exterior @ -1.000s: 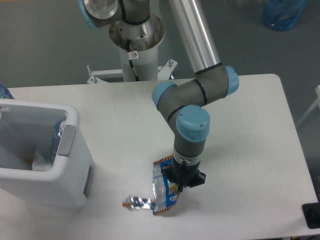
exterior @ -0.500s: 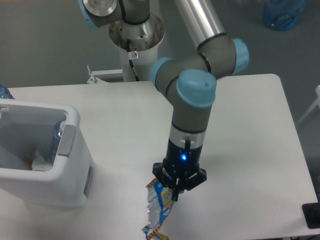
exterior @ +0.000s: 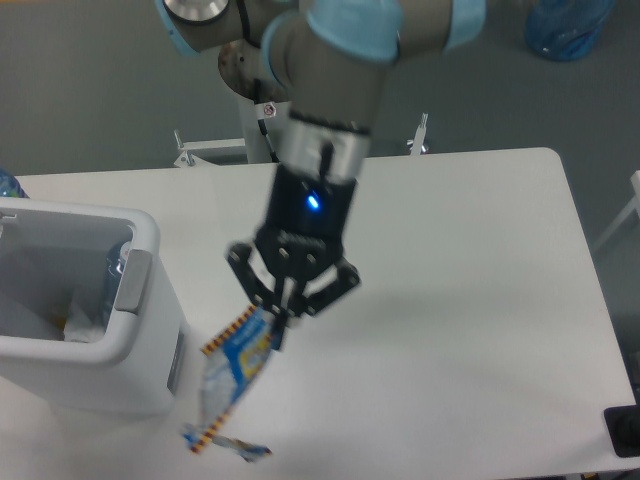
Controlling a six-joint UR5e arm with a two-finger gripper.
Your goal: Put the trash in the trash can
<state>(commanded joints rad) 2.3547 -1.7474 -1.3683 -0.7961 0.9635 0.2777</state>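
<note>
Fixed camera view: the UR5e arm's gripper [exterior: 285,318] is clamped on the upper corner of the blue-and-silver foil snack wrapper [exterior: 232,375], which hangs clear of the white surface [exterior: 480,300], dangling down and to the left just beside the front right corner of the trash can [exterior: 148,300]. The white bin stands at the left edge of the surface with its grey side handle [exterior: 131,281] facing the arm; inside it, what appears to be a clear plastic bottle [exterior: 115,265] leans against the right wall, together with some pale material too indistinct to name. The small silver foil scrap can be made out at the lower end of the hanging wrapper. Judged from this arrangement, one item is probably already binned, the wrapper is in transit and not yet over the opening, and carrying it above the rim and releasing it remain.
</note>
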